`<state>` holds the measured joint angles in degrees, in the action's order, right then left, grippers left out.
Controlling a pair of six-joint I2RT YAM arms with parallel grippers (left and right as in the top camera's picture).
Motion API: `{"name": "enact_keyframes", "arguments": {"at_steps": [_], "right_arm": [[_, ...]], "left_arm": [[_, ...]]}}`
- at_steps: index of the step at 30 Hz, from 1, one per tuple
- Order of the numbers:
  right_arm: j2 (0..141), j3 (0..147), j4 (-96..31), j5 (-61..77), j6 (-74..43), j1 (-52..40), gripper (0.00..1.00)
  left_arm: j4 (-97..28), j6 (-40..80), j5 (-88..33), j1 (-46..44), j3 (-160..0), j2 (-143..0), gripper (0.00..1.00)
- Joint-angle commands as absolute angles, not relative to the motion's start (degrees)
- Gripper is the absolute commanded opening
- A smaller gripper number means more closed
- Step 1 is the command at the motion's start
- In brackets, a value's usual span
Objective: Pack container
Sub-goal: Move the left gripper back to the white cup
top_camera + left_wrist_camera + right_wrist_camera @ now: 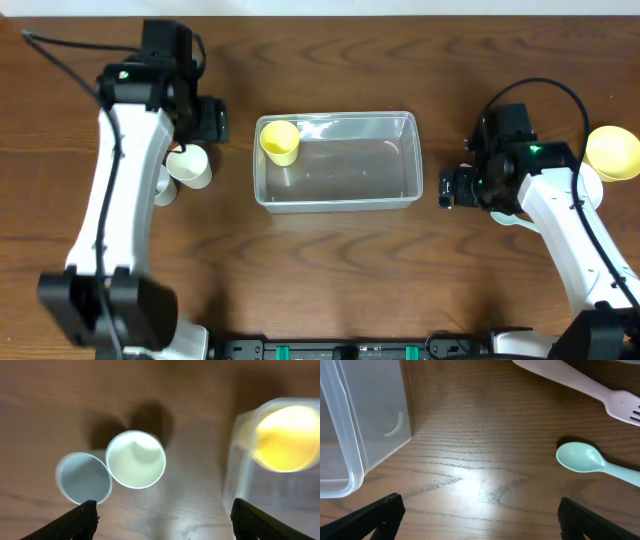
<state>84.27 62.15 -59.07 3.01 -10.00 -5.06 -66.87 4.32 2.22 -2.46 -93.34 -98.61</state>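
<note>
The left gripper [162,505] hangs closest to its lens, jaws spread wide and empty. Below it on the table [330,280] stand two cups. A white cup [136,459] is almost centred between the fingers, and a pale cup [83,477] touches its side, nearer the left finger. Both are mouth up, and nothing shows inside either. Further right stands the container [240,480] with a yellow cup [287,437] in its near corner. This view is blurred, so I cannot tell whether that cup is upright or leaning.

The right gripper [480,502] also has its jaws apart and holds nothing. It hovers over bare wood just beside the container's short end. Further out lie a spoon [580,457] and, past it, a fork [590,387], apart from each other.

From overhead, the container sits mid-table between the two arms. The yellow cup, in the corner nearest the left arm, is all it holds. A yellow bowl [612,152] rests at the far right, partly behind the right arm.

Packing looks barely started, with one item in and several out. The step in hand appears to be the left arm picking up the white cup. That calls for a straight descent, with the jaws closing on the cup's wall. The pale cup leaves little room on that side, so a finger could knock it over. The white cup must then clear the container's rim and go down beside the yellow cup.
</note>
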Motion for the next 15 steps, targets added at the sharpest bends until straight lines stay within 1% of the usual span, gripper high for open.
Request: {"name": "enact_keyframes", "arguments": {"at_steps": [1, 7, 9, 11, 15], "right_arm": [[84.5, 63.0, -59.1, 3.0, -9.1, -5.7, 0.99], [84.5, 63.0, -59.4, 3.0, -9.1, -5.7, 0.99], [84.5, 63.0, -59.4, 3.0, -9.1, -5.7, 0.99], [84.5, 63.0, -59.5, 3.0, -9.1, -5.7, 0.99], [84.5, 63.0, -59.4, 3.0, -9.1, -5.7, 0.99]], "left_arm": [[-66.5, 5.0, 0.4, -1.6, -90.8, -103.7, 0.86], [-65.7, 5.1, 0.4, -1.6, -89.6, -114.1, 0.86], [-65.9, 5.0, 0.4, -1.6, -89.6, -116.4, 0.81], [-66.0, 5.0, 0.4, -1.6, -89.6, -117.6, 0.71], [-65.9, 5.0, 0.4, -1.6, -89.6, -117.1, 0.4]]}}
